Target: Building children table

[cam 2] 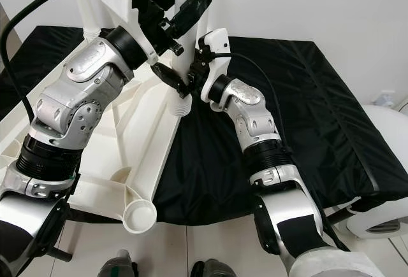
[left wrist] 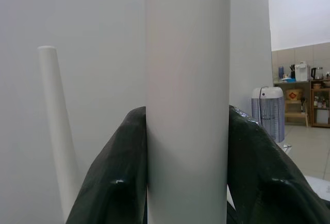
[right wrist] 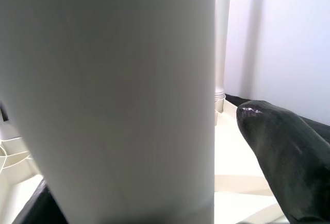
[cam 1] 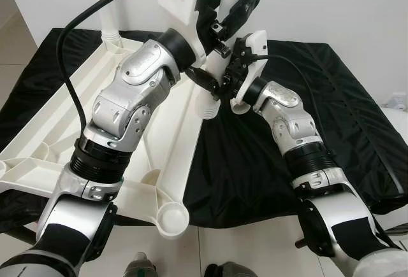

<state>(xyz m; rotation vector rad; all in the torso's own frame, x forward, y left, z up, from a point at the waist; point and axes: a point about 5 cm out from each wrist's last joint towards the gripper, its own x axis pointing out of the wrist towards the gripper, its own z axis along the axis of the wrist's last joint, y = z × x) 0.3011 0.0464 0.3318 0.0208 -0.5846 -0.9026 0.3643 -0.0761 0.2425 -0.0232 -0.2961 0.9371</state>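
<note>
The left gripper (left wrist: 186, 147) pinches the rigid, smooth, likely light table leg (left wrist: 188, 80) above the upturned tabletop (cam 1: 169, 153); the right gripper is open around the leg.

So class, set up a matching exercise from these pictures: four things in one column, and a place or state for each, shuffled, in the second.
Things
1. table leg
2. upturned tabletop
3. black cloth
4. empty corner socket

Places or states
A. spread flat under everything
B. held upright between the left gripper's fingers
C. at the frame's near corner, nothing in it
D. lying white on the cloth, ribs up

Pairs: 1-B, 2-D, 3-A, 4-C
</note>
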